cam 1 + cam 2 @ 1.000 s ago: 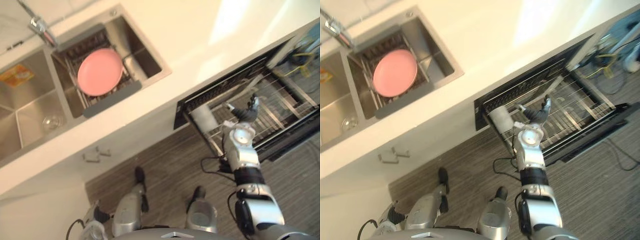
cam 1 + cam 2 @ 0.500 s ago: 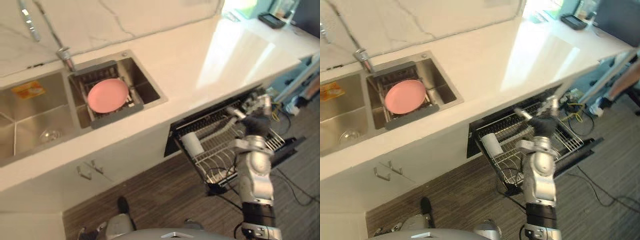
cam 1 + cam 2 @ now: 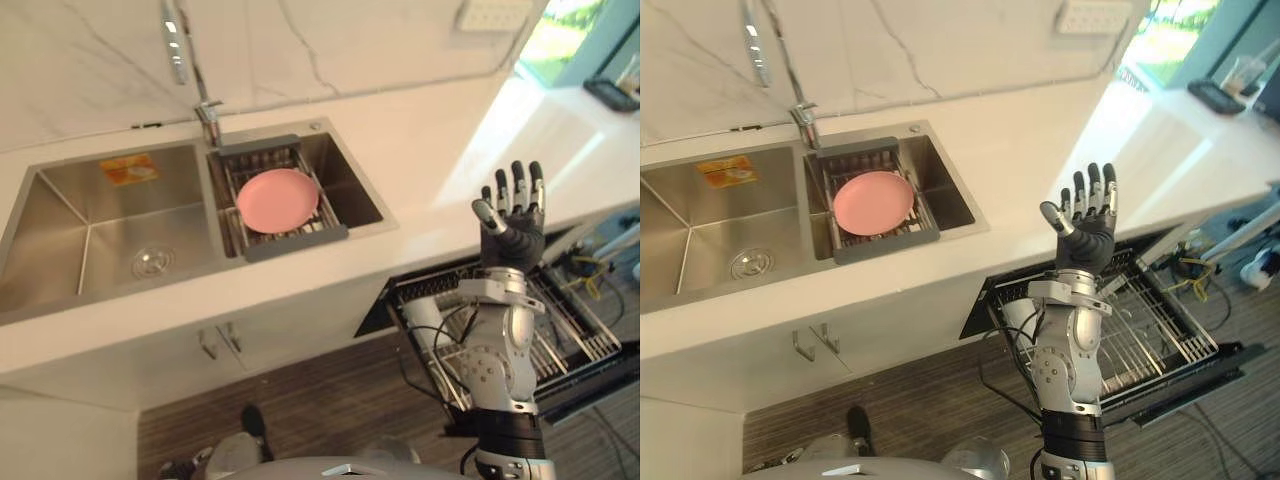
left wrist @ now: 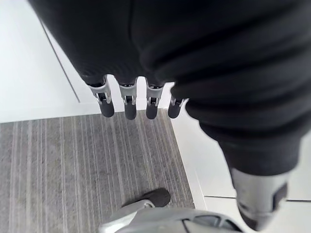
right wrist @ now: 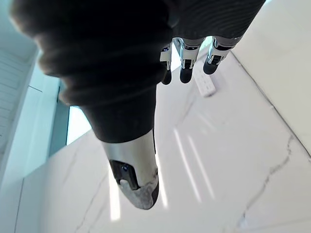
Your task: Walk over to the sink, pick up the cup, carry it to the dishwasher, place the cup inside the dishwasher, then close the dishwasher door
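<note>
Your right robot hand [image 3: 512, 222] is up at centre right of the frame, fingers straight and spread wide, holding nothing, above the front edge of the surface [image 3: 420, 160]. The cup [image 3: 1016, 320] sits at the left end of the rack [image 3: 1155, 335] in the open dishwasher [image 3: 1200, 385], lower right, partly behind the arm. A pink plate [image 3: 277, 200] rests in the sink [image 3: 90, 230]. Your left robot hand [image 4: 129, 108] hangs with straight fingers, empty, above the floor [image 4: 73, 165].

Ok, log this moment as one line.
right hand open, raised, empty; left hand open, over floor; white cup in wire dishwasher rack; black dishwasher door open
</note>
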Tool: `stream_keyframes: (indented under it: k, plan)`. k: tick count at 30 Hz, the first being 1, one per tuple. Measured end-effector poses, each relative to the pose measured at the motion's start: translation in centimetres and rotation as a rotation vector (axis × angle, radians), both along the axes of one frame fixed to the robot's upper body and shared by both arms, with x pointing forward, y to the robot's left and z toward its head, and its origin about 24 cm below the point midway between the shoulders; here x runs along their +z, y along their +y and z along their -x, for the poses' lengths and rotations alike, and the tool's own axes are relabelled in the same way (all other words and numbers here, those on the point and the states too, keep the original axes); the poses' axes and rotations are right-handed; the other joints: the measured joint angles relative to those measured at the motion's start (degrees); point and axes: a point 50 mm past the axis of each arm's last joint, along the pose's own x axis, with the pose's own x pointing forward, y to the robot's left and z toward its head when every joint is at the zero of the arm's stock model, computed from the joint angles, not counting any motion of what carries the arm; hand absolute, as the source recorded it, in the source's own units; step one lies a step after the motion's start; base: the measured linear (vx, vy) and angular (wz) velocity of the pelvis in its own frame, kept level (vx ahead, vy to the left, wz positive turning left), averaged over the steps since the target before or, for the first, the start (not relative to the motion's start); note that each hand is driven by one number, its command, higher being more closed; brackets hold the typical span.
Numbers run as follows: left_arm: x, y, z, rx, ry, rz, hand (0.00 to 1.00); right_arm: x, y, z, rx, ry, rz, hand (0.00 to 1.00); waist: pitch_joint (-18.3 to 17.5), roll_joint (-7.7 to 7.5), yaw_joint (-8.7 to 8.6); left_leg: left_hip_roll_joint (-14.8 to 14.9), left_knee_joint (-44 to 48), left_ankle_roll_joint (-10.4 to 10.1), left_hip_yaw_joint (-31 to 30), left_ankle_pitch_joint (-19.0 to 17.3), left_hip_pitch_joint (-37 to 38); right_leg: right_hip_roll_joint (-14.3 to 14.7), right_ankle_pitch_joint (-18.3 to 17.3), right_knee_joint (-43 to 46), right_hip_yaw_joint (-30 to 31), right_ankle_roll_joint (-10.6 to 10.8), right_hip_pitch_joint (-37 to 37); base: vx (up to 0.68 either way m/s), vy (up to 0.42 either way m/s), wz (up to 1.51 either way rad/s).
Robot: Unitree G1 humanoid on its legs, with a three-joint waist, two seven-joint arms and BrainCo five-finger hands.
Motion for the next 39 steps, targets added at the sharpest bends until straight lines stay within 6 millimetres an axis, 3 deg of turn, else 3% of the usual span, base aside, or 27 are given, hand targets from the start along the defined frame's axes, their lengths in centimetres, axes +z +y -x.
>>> stream_keyframes:
  k: [1,2,4,5,7,8,10,16,20,23,27,30,35,39]
  plan:
    - [0.0,0.2,0.0,0.001,0.015,0.004,0.00,-0.3,-0.3,0.3,-0.018,0.015,0.002,0.00,-0.17,-0.85,-0.67,0.62,-0.21,0.07,-2.33,-0.05,0.29,4.40,-5.71,-1.69,2.33,0.69,-0.71,0.07,-0.040,0.77]
    - [0.0,0.4,-0.1,-0.005,0.024,0.014,0.00,-0.3,-0.5,0.4,-0.027,0.015,0.003,0.00,0.02,-1.34,-0.72,0.69,-0.62,0.02,-3.61,-0.09,0.80,7.06,-7.92,-4.10,3.07,0.35,-1.48,0.10,-0.059,0.80]
    - [0.0,0.6,-0.4,-0.019,0.037,0.041,0.00,-0.5,-1.4,0.9,-0.066,0.021,0.001,0.00,0.14,-1.40,-1.86,0.41,-0.74,0.00,-6.75,-0.12,0.62,11.44,-8.61,-10.84,7.04,0.65,-4.01,0.07,-0.044,0.83]
    - [0.0,0.7,-0.4,-0.023,0.037,0.043,0.00,-0.6,-1.6,1.1,-0.073,0.026,0.000,0.00,0.14,-1.41,-2.07,0.32,-0.75,0.00,-7.17,-0.11,0.42,11.70,-8.42,-11.66,7.71,0.79,-4.24,0.04,-0.040,1.05]
    - [0.0,1.1,-0.1,-0.063,0.051,0.039,0.00,-0.9,-2.6,2.1,-0.113,0.035,-0.016,0.00,-0.62,-2.75,-2.20,-2.43,-1.95,-0.35,-9.54,0.08,1.31,11.89,-4.29,-17.54,10.14,1.19,-4.06,0.06,-0.072,0.83]
    - [0.1,1.8,2.8,-0.106,0.139,0.006,0.00,0.1,-3.1,2.1,-0.107,-0.011,-0.037,0.00,-4.38,-5.38,-3.33,-3.52,-2.70,-2.71,-5.98,-0.58,3.78,12.43,4.76,-32.13,11.79,1.47,1.83,0.06,-0.053,0.30]
    - [0.1,1.8,2.8,-0.106,0.140,0.006,0.00,0.1,-3.1,2.1,-0.107,-0.011,-0.037,0.00,-4.41,-5.38,-3.34,-3.52,-2.70,-2.55,-5.99,-0.46,3.75,12.43,4.76,-32.09,11.79,1.47,1.79,0.00,0.000,0.00]
    - [0.0,1.6,2.9,-0.091,0.135,0.019,0.00,-1.1,-1.0,1.5,-0.016,0.045,-0.042,0.00,-5.28,-4.97,-3.04,-2.75,-2.67,-1.86,-5.36,-0.46,1.68,12.01,4.86,-32.70,7.94,1.33,1.94,0.00,-0.004,0.18]
    - [-0.1,1.0,2.7,-0.033,0.113,0.066,0.00,-4.6,0.5,1.1,0.012,0.211,-0.068,0.00,-5.90,-3.71,-1.58,-1.11,-2.65,-2.07,-2.93,0.46,0.86,11.94,4.97,-34.25,2.29,1.29,2.83,0.01,-0.028,0.27]
    - [-0.3,0.3,2.4,0.000,0.091,0.111,0.00,-6.7,0.3,1.2,-0.073,0.348,0.024,0.00,-5.80,-2.43,-1.49,-0.50,-2.63,-2.11,-2.06,0.44,0.60,11.89,4.93,-36.45,-1.44,1.42,4.62,0.03,-0.027,0.28]
    - [-0.5,-0.7,2.2,0.025,0.072,0.145,0.00,-5.8,-2.3,1.8,-0.278,0.372,0.127,0.00,-6.14,-0.10,-0.76,-0.28,-2.64,-2.27,0.21,0.34,0.92,11.90,5.43,-37.69,-1.00,2.11,4.62,0.02,0.002,-0.16]
    - [-0.5,-1.1,2.2,0.033,0.072,0.154,0.00,-5.0,-4.8,2.4,-0.418,0.399,0.208,0.00,-6.35,0.73,-1.11,-0.08,-2.64,-2.31,1.51,0.22,1.15,11.83,5.92,-38.74,-0.69,2.57,4.70,0.06,-0.012,-0.23]
    - [-0.5,-0.9,2.3,0.029,0.075,0.144,0.00,-3.6,-5.9,2.6,-0.460,0.427,0.417,0.00,-6.21,0.44,-1.71,0.61,-2.64,-3.14,3.55,-0.59,2.76,12.17,6.98,-39.33,0.62,3.20,5.01,0.07,-0.038,-0.27]
    - [-0.5,-0.8,1.9,-0.030,0.078,0.125,0.00,-2.7,-6.9,2.0,-0.378,0.518,0.823,0.00,-6.20,0.38,-1.79,0.83,-2.63,-3.84,3.86,-0.93,3.23,12.34,7.79,-39.80,0.61,3.67,5.35,0.08,-0.032,-0.07]
